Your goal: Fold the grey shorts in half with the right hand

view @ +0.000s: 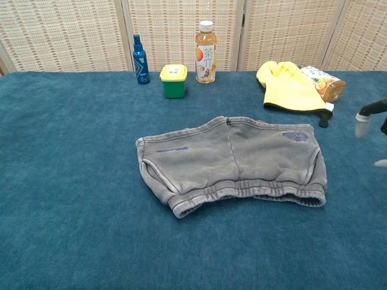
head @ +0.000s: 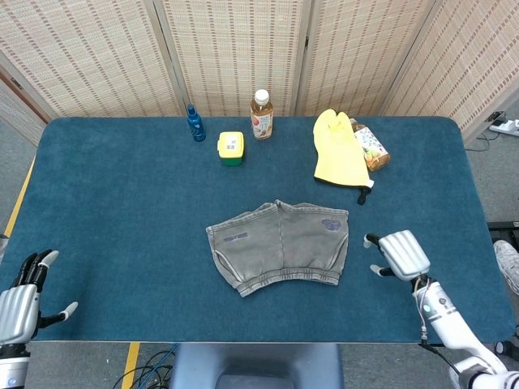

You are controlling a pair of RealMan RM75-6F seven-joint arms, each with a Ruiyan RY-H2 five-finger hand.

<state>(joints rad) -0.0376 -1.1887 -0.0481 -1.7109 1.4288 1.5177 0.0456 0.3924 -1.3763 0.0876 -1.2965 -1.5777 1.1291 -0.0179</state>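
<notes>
Blue carpeted table filled the head view, backed by woven screens. Grey shorts lay flat near its middle, waistband toward the near edge, with bare cloth on all sides. Right hand hovered just beside the shorts' right edge, not touching, fingers apart and holding nothing. Left hand sat off the near left corner, fingers spread, empty, well apart from the shorts. Along the far edge stood a blue bottle, a yellow-lidded box, a tea bottle, a yellow glove and a lying jar.

From the chest view, only the right hand's fingertips showed at the right border, clear of the shorts.
</notes>
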